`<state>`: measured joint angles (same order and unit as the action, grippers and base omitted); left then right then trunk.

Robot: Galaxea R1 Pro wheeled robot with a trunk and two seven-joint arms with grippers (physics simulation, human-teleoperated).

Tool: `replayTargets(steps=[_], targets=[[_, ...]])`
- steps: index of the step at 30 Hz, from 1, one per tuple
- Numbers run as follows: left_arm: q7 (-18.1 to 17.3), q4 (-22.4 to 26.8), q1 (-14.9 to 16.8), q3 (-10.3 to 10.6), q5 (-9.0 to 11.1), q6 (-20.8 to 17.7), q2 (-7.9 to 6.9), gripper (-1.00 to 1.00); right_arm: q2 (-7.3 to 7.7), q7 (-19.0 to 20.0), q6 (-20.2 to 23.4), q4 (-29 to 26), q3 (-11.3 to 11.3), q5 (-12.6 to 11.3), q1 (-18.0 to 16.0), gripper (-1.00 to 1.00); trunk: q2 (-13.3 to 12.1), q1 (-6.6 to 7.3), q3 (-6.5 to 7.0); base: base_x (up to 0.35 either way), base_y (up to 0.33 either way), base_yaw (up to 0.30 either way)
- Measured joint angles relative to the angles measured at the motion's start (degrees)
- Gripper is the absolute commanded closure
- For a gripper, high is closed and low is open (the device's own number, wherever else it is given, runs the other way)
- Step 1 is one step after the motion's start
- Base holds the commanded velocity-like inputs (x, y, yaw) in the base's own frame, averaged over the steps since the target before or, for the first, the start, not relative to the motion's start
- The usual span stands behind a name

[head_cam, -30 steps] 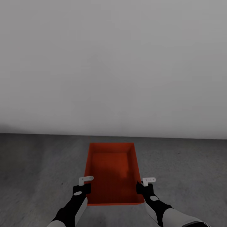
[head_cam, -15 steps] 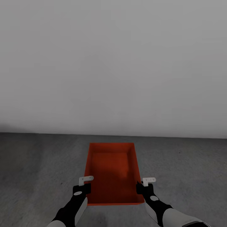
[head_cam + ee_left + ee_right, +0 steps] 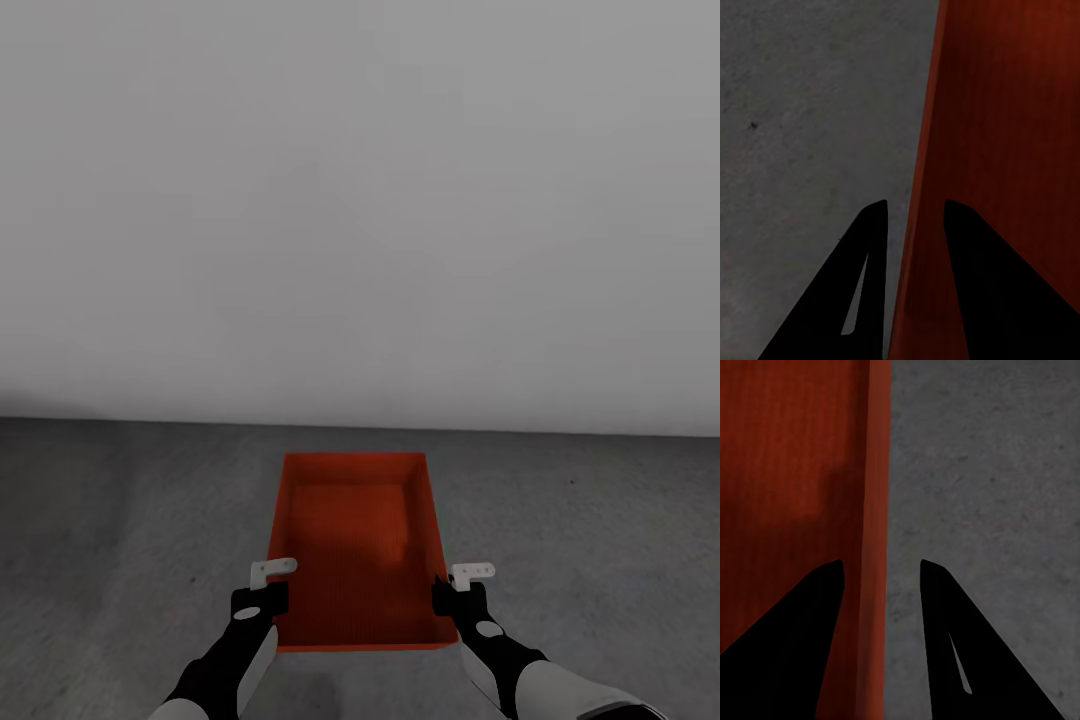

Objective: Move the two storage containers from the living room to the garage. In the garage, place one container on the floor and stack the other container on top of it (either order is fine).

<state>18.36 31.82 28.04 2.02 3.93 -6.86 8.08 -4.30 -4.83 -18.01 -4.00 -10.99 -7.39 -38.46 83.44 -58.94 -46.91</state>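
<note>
Container: one orange-red storage container (image 3: 355, 545) is in the garage, over the dark grey concrete floor (image 3: 120, 520), near the foot of the pale grey wall (image 3: 360, 200), its long axis pointing away from the robot.
Left hand: the left hand (image 3: 268, 590) straddles the container's left long wall near the near corner; the left wrist view (image 3: 913, 225) shows one finger outside and one inside that wall, with a gap visible on each side, so the fingers look parted rather than pinching.
Right hand: the right hand (image 3: 455, 590) straddles the right long wall likewise; the right wrist view (image 3: 881, 585) shows the wall (image 3: 874, 510) between fingers that stand apart from it.
Change: over the last second container and both hands keep the same places; only the line where wall meets floor drifts slightly upward, a small camera shift.
Meaning: judged from this stillness while the wall line shifts, the container is still held up between the hands, though the fingers look parted.
Remaining: the second container has yet to be stacked on it.
</note>
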Motion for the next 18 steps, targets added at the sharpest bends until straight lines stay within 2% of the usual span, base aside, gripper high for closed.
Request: replayTargets(steps=[18], targets=[[0.0,0.0,0.0,0.0,0.0,0.0,-0.01,1.0,0.0,0.0,0.0,0.0,0.1,0.1,0.0,1.0,7.2,-3.95,-3.23,0.0,0.0,0.0]])
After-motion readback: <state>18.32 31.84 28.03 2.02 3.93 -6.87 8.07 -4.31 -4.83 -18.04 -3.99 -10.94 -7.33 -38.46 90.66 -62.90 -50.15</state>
